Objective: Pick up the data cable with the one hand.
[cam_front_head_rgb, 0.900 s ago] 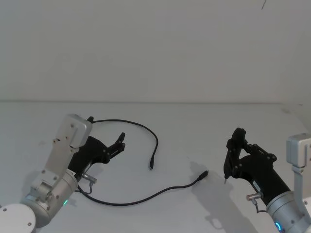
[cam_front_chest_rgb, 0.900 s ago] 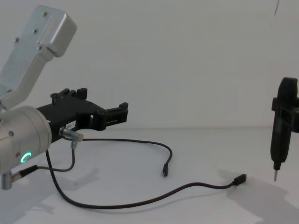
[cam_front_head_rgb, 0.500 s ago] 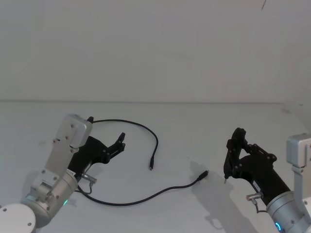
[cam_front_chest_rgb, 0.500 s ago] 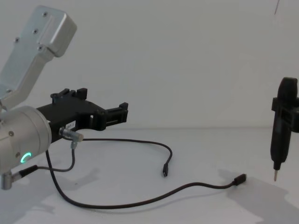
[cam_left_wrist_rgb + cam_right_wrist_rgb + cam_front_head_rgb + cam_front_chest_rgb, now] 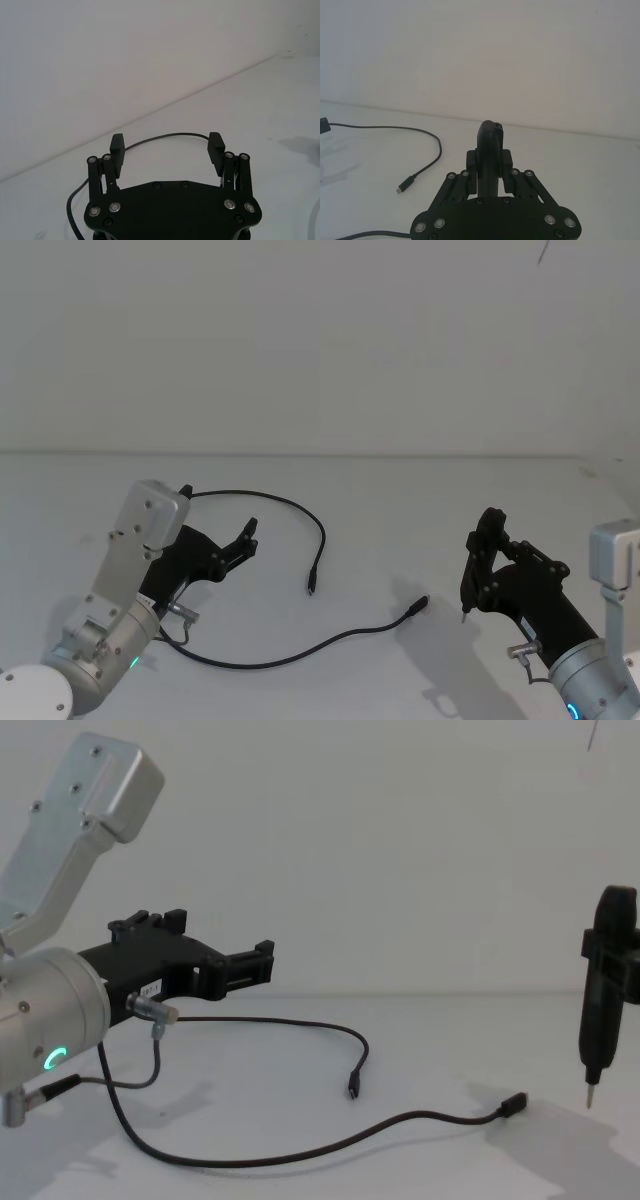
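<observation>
**A:** What has changed over the last second?

**B:** Very little. The left gripper (image 5: 166, 143) has drawn back a shade at most. Its jaws stay wide apart with nothing between them.

**A:** And the data cable (image 5: 322, 532)?

**B:** It lies on the table (image 5: 420, 495) as before, untouched. One arc curves just beyond the fingertips and below them, and the rest loops back under the wrist. Both plugs sit farther out, toward the other arm.

**A:** So the grasp hasn't started?

**B:** I'd say not. The left gripper hovers clear of the cable and has yet to drop onto that arc and close.

**A:** What about the right gripper (image 5: 490, 164)?

**B:** It is parked well apart, clamped on a pen-like tool (image 5: 598, 1000).
</observation>
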{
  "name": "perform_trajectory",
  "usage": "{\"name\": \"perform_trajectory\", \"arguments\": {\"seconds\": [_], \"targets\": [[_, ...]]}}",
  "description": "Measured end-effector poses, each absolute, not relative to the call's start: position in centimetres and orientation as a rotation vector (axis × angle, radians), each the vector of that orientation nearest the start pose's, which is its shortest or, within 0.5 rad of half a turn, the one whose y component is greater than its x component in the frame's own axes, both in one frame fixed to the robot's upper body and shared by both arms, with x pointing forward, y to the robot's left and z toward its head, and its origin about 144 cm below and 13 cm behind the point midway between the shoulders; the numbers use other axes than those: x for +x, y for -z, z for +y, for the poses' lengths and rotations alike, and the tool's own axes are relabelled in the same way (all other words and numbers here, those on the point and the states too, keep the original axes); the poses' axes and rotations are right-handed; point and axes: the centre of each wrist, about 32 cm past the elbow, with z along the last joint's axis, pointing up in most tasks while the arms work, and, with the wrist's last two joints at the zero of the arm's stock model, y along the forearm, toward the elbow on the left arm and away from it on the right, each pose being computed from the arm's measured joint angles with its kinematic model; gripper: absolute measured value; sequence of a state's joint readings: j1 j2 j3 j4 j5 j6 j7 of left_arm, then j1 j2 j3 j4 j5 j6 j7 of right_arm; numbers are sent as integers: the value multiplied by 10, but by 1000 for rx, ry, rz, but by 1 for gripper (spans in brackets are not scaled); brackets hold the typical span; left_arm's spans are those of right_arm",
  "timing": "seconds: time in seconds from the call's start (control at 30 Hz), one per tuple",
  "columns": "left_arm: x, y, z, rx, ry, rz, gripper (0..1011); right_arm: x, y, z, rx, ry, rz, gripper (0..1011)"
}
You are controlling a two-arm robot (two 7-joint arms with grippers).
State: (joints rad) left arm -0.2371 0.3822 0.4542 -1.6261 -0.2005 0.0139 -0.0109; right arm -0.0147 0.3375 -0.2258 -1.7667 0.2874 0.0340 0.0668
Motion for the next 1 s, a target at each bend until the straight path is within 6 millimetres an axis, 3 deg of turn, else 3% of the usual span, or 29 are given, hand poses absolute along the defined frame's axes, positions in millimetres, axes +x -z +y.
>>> {"name": "perform_trajectory", "arguments": {"seconds": [0.47, 1.0], "targets": [[493, -1205, 198, 63, -1113, -268, 1001, 443, -1189, -237, 26, 1230, -75, 279], [496, -1224, 206, 102, -936, -236, 1001, 443, -1189, -237, 26, 1230, -75, 279]]}}
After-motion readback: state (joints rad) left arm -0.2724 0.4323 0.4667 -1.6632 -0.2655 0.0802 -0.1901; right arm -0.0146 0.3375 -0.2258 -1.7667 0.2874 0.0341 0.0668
